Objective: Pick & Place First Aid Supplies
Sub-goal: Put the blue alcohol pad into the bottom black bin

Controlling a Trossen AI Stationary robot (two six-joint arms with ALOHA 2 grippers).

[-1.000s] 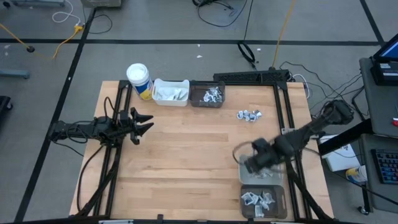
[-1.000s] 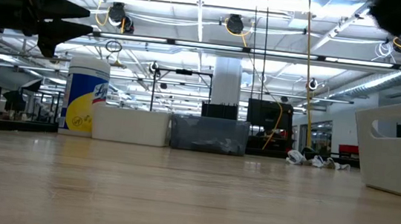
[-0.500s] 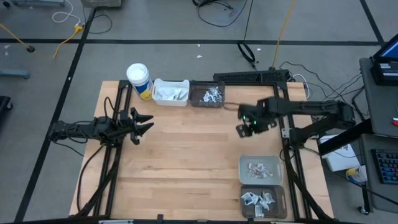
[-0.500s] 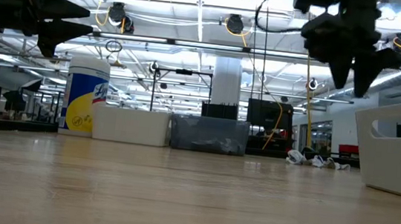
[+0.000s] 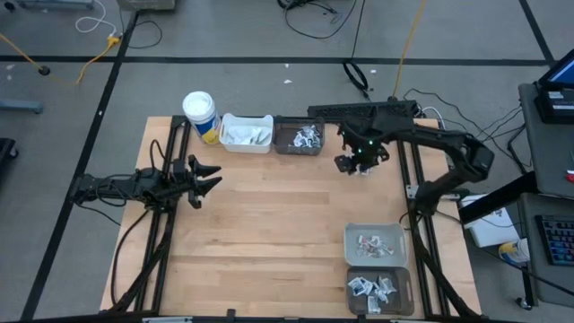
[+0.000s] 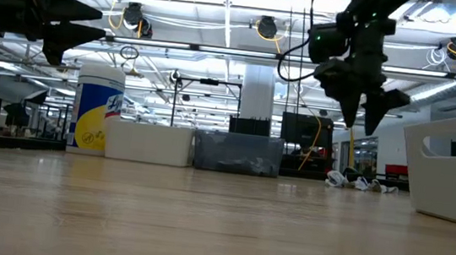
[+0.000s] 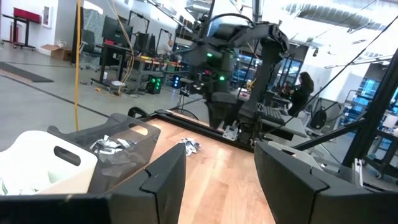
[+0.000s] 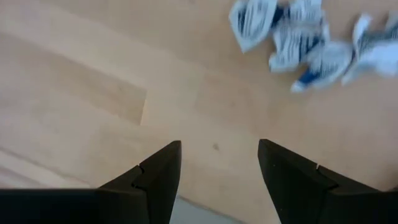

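White packets [image 8: 298,37] (blue-striped print) on light wood table [image 8: 93,93].

A light wooden bench [image 5: 269,233] filled the middle of the frame. Along its upper edge stood a white cup [image 5: 199,115] with a yellow band, then a white bin [image 5: 245,133] and a dark bin [image 5: 299,136]. A loose cluster of packets [image 6: 361,183] lay on bare wood at upper right. At lower right sat a grey bin [image 5: 376,244] and a dark bin [image 5: 380,289].

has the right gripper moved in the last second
Yes. The right gripper has swung from over the grey bin to above the loose packets, near the dark bin.
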